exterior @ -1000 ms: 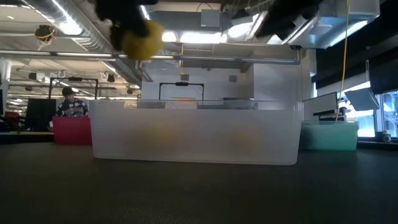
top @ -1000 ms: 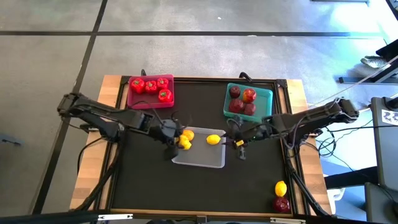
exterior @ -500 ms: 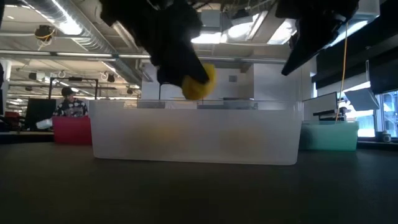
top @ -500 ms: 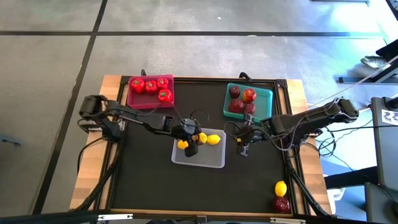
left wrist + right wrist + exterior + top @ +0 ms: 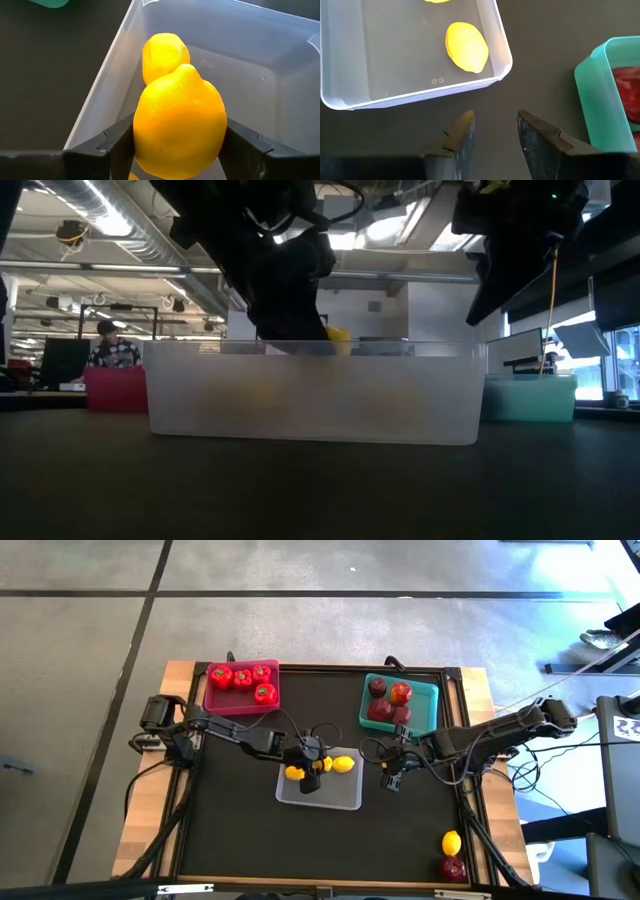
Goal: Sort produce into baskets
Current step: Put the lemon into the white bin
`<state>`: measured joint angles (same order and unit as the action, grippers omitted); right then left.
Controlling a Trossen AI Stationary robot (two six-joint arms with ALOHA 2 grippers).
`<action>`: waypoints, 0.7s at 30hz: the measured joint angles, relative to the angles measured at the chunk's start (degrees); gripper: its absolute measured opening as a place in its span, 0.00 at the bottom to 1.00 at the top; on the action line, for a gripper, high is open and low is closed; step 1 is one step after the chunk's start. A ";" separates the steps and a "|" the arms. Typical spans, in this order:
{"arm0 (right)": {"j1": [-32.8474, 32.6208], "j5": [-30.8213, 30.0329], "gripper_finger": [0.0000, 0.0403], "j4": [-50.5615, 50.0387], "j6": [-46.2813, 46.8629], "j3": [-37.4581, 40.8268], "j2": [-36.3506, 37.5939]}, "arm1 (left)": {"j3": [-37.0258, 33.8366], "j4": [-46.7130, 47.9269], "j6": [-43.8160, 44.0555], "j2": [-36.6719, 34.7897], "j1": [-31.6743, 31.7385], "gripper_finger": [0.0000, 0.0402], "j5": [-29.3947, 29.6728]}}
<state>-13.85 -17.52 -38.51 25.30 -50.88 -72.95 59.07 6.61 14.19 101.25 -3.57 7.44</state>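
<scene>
My left gripper (image 5: 311, 766) is shut on a yellow lemon (image 5: 180, 125) low over the translucent grey-white tray (image 5: 340, 798). In the low view the lemon (image 5: 338, 335) just tops the tray's rim. Two more lemons (image 5: 293, 772) (image 5: 343, 764) lie in that tray. My right gripper (image 5: 390, 776) is open and empty above the dark mat, between the tray and the teal basket (image 5: 428, 692) of dark red apples. The pink basket (image 5: 240, 703) holds four red peppers. One lemon (image 5: 451, 843) and one apple (image 5: 453, 868) lie on the mat at the near right. My left gripper pinches the lemon's two opposite sides (image 5: 142, 135) between its two fingers (image 5: 117, 145), its pointed end away from the wrist. The fingers slant down from the table's left side. The lemon sits inside the tray's walls; whether it touches the tray's floor, I cannot tell.
The dark mat has bare room in front of the tray and at the near left. A wooden frame (image 5: 175, 680) borders the mat. The right wrist view shows the tray's corner (image 5: 505, 65) and the teal basket's wall (image 5: 592, 100) close on either side of my right gripper.
My left gripper has carried the lemon from beside the tray's left edge toward the table's right, over the tray, and has gone down until the lemon stands at the tray's rim. It has stayed shut on the lemon.
</scene>
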 joint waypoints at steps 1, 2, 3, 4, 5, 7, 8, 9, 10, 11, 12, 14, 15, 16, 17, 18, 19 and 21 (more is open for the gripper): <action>0.00 0.00 0.38 -0.12 0.00 0.08 0.00 | 0.00 -0.02 -0.02 0.00 0.00 0.60 0.10; -0.02 0.00 0.38 -0.09 0.00 0.09 0.00 | 0.00 -0.04 -0.02 0.00 0.00 0.62 0.15; -0.02 0.00 0.38 0.06 0.00 0.09 0.00 | 0.00 -0.03 0.04 0.00 0.00 0.65 0.17; -0.02 -0.02 0.38 0.21 0.00 0.09 0.00 | 0.00 0.01 0.44 0.00 -0.01 0.67 0.17; -0.02 0.00 0.38 0.36 0.00 0.09 0.00 | 0.00 0.08 0.68 0.00 0.00 0.69 0.17; -0.02 0.00 0.38 1.01 0.00 0.09 0.00 | 0.00 0.13 0.77 0.00 -0.02 0.73 0.20; -0.02 0.05 0.38 1.37 0.00 0.09 0.00 | 0.00 0.17 1.03 0.00 -0.02 0.74 0.20; -0.02 0.25 0.38 1.56 0.00 0.09 0.00 | 0.00 0.35 1.93 -0.06 -0.02 0.75 0.18; -0.02 0.54 0.38 1.58 0.00 0.09 0.00 | 0.00 0.54 2.61 -0.27 -0.07 0.75 0.15; -0.02 0.61 0.38 1.54 -0.02 0.09 0.00 | 0.00 0.46 2.95 -0.43 -0.07 0.75 0.15; -0.02 0.61 0.38 1.57 -0.02 0.09 0.00 | 0.02 0.45 3.07 -0.86 -0.07 0.75 0.13; -0.02 0.59 0.38 1.89 -0.02 0.09 0.00 | 0.02 0.69 3.11 -1.99 -0.08 0.76 0.13; -0.02 0.59 0.38 2.38 -0.02 0.09 0.00 | 0.02 0.79 3.11 -2.88 -0.16 0.76 0.13; -0.01 0.54 0.38 2.95 -0.16 0.09 0.00 | 0.02 1.13 3.13 -3.71 -0.17 0.76 0.13; -0.02 0.39 0.38 3.43 -0.68 0.09 0.00 | 0.03 1.56 3.18 -4.76 -0.21 0.76 0.12; -0.02 0.35 0.38 4.27 -1.76 0.09 0.00 | 0.04 2.36 3.17 -5.74 -0.36 0.76 0.11; -0.02 0.39 0.38 4.97 -2.98 0.09 0.00 | 0.04 3.18 3.17 -6.79 -0.51 0.76 0.11; -0.02 0.56 0.38 5.50 -5.96 0.03 0.06 | 0.06 4.92 2.70 -8.65 -0.92 0.76 0.11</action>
<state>-13.87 -16.96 -33.01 19.34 -50.85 -72.89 59.13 11.53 16.89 92.60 -4.50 7.55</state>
